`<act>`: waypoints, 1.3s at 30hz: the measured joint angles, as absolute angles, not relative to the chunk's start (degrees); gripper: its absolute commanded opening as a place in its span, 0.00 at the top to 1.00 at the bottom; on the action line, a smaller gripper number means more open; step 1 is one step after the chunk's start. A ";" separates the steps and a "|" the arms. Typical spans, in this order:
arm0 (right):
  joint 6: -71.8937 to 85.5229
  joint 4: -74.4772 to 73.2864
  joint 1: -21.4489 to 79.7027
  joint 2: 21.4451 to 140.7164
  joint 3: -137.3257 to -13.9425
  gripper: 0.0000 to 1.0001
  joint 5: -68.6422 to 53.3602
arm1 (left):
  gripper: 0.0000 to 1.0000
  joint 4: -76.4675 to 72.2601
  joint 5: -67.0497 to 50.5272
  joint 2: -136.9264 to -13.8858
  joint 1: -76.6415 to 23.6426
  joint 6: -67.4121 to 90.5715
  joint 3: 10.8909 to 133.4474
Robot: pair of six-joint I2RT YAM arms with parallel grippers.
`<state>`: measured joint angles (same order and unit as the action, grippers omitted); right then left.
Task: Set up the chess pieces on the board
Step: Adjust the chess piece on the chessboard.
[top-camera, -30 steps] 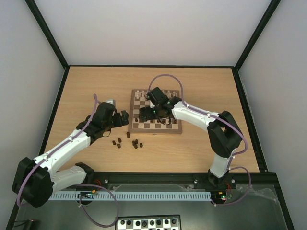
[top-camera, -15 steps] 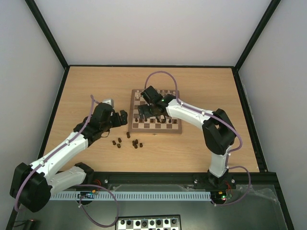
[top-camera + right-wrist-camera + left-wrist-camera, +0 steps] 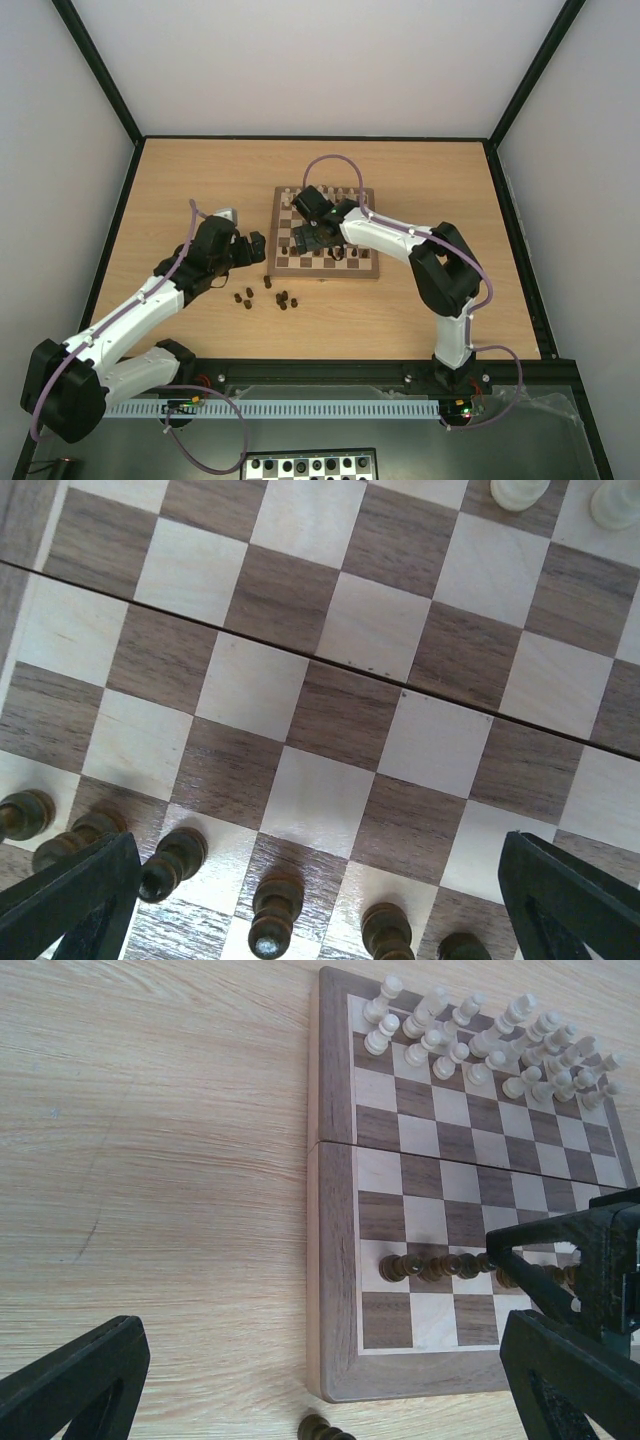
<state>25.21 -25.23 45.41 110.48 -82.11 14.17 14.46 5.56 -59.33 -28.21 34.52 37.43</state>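
Top external: my left pincer [image 3: 256, 247] hovers over the table [image 3: 200, 180] just left of the board [image 3: 276, 215], jaws wide apart, empty. My right pincer [image 3: 308, 240] hangs above the board, also apart. Dark pieces [image 3: 281, 298]: several loose on the table by its near-left corner, one row standing on it.

table [image 3: 200, 180]: wood | carries: board [image 3: 325, 273]; loose dark chess pieces [image 3: 283, 299]

Robot lab test cell: wooden desk [image 3: 200, 180] boxed in by blank white panels [image 3: 50, 200] on black frame posts [image 3: 100, 68], two cabled arms [image 3: 140, 300] bolted to a rail [image 3: 300, 408].
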 measured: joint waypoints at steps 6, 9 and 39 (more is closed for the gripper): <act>24.84 -25.43 45.41 111.11 -82.32 0.01 14.20 | 0.00 14.41 5.56 -59.48 -28.21 34.52 37.43; 24.73 -25.50 45.41 111.13 -82.46 0.01 14.20 | 0.01 14.44 5.54 -59.81 -28.21 34.52 37.43; 24.45 -25.50 45.41 111.77 -82.21 0.01 13.87 | 0.00 14.00 5.30 -60.42 -28.21 34.54 37.43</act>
<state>24.45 -25.50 45.41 111.77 -82.21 13.87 14.00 5.30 -60.42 -28.21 34.54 37.43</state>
